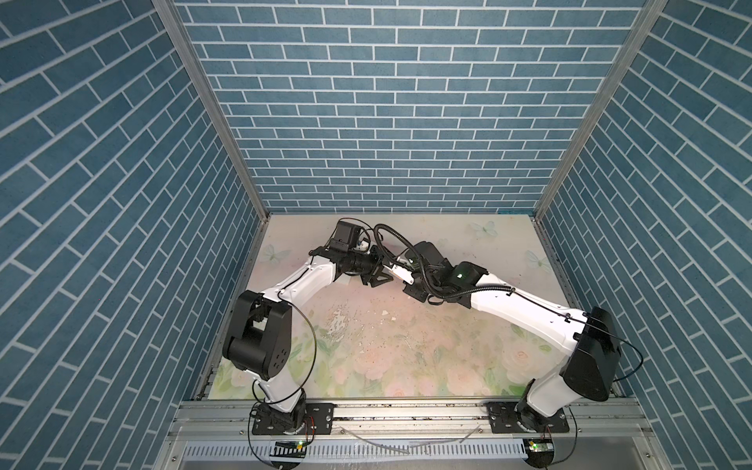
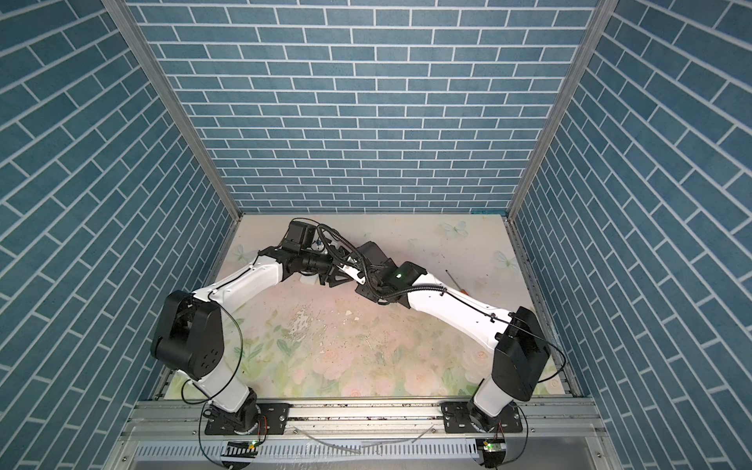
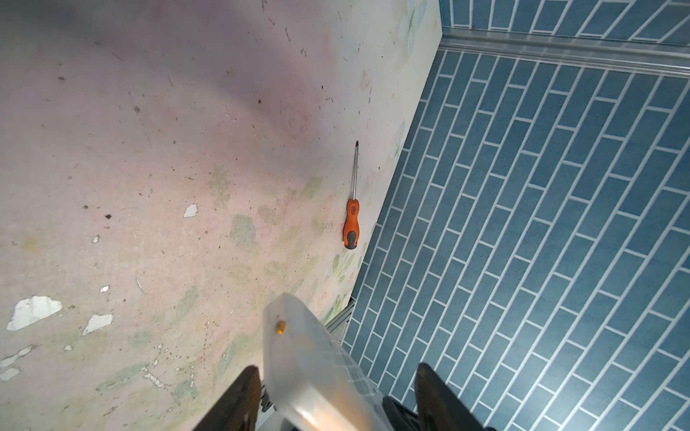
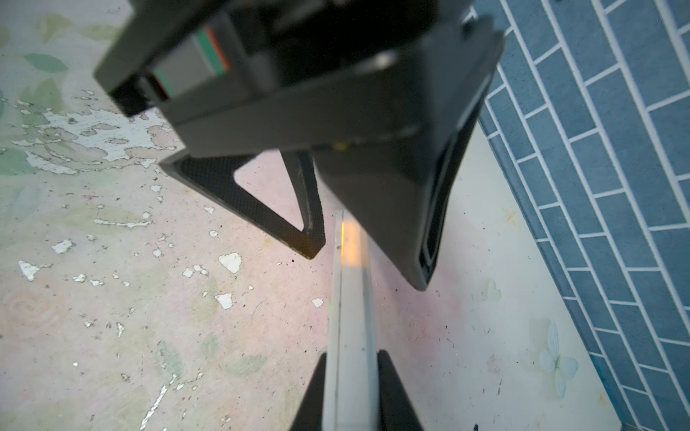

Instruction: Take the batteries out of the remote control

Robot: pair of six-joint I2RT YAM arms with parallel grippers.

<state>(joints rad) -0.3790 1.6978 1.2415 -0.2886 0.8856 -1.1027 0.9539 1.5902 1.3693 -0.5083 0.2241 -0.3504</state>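
An orange-handled screwdriver [image 3: 352, 224] lay flat on the worn floral tabletop [image 3: 149, 168], close beside the blue brick-patterned wall [image 3: 541, 224] and roughly parallel to it. White bare patches [image 3: 33, 311] dotted the print.

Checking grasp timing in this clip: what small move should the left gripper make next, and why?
Probably close the left gripper on the remote: its jaws stand open around one end, not clamping it, while the right gripper holds the other end.
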